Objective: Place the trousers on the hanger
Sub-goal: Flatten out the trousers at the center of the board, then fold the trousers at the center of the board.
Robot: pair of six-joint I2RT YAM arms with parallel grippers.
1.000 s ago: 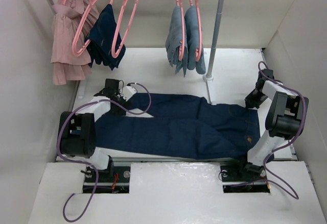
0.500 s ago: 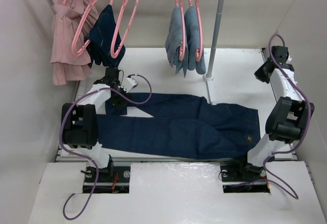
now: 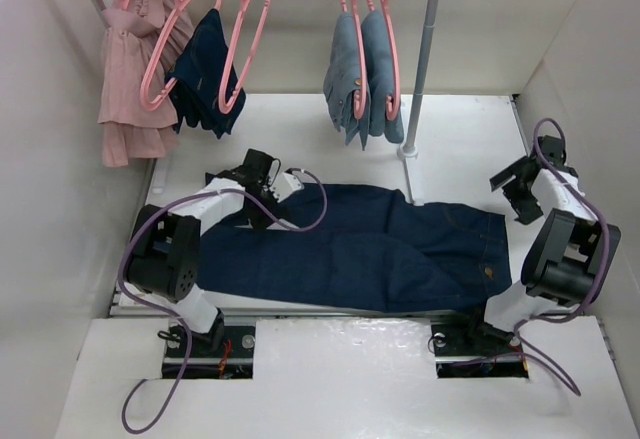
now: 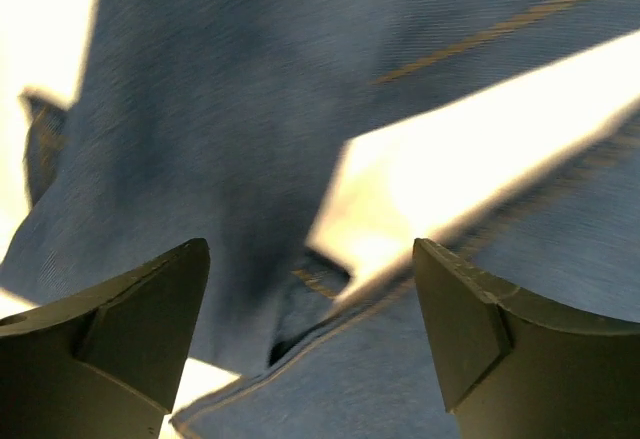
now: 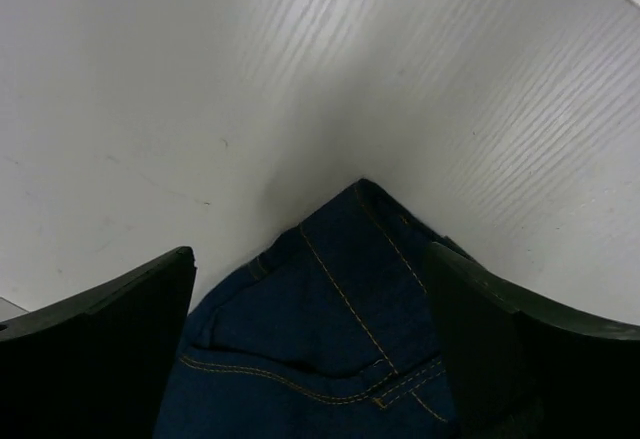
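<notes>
The trousers (image 3: pixel 380 249), long dark navy jeans with orange stitching, lie flat across the table with the waist at the right and the legs to the left. My left gripper (image 3: pixel 258 202) hovers open over the leg ends. In the left wrist view the gripper (image 4: pixel 310 254) has folded denim (image 4: pixel 220 129) under it and nothing between its fingers. My right gripper (image 3: pixel 515 194) stands open just beyond the waist. In the right wrist view the gripper (image 5: pixel 308 259) frames the waist corner (image 5: pixel 330 339) without touching it. A bare pink hanger (image 3: pixel 250 29) hangs on the rail at the back left.
On the rail hang a pink garment (image 3: pixel 130 79), a small navy garment (image 3: pixel 205 74) and light blue-grey jeans (image 3: pixel 360 74) on pink hangers. The rack's grey pole (image 3: pixel 420 69) stands on the table behind the trousers. White walls (image 3: pixel 600 89) close in on both sides.
My right gripper opened and let go of the waist, swung back, then returned to hover near it. My left gripper moved right along the leg ends.
</notes>
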